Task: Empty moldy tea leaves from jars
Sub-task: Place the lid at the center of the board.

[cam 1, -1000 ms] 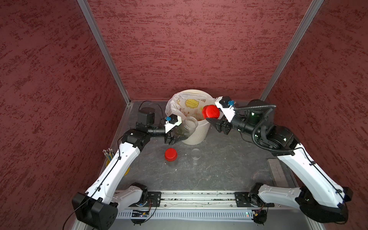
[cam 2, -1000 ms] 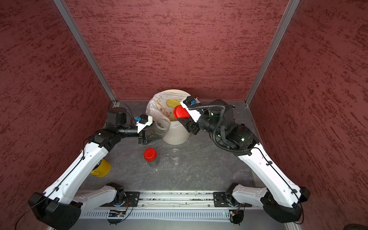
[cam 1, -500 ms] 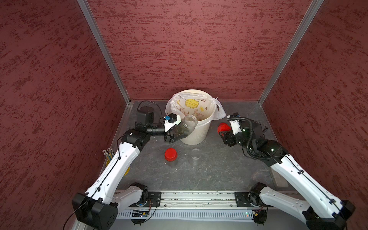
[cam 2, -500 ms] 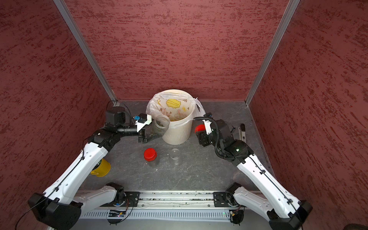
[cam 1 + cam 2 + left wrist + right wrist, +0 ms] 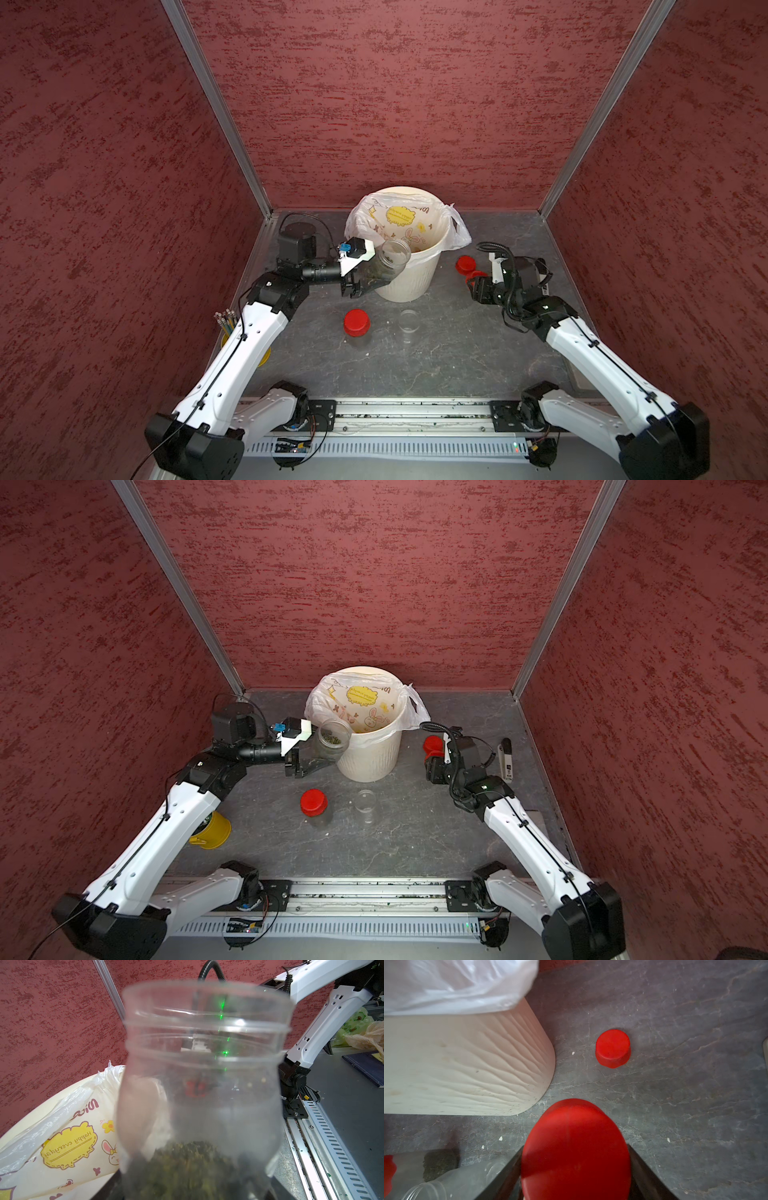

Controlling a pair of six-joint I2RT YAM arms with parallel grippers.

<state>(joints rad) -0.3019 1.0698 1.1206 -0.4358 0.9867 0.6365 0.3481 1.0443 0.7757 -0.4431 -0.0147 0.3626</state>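
The right jaws, clamped on a red cap [image 5: 575, 1147], have lowered from over the bin [image 5: 409, 286] toward the bench [image 5: 436, 365] beside a second cap [image 5: 612, 1048]. The left jaws stay clamped on the open jar [image 5: 392, 259], tilted at the bin rim; tea leaves [image 5: 332, 740] remain inside: pouring unfinished.

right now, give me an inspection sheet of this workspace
surface: grey tabletop, few pale crumbs
job's things: open jar holding tea leaves, tilted beside the rim of the bin; capped jar and empty jar standing before the bin; loose red cap on the tabletop
clutter: yellow pencil cup; black-and-white stick-like item
grippers: left pincer shut on the open jar; right pincer shut on a second red cap
cables: black cable behind left arm; ribbed hose over right wrist
surroundings: red textured walls, metal corner posts
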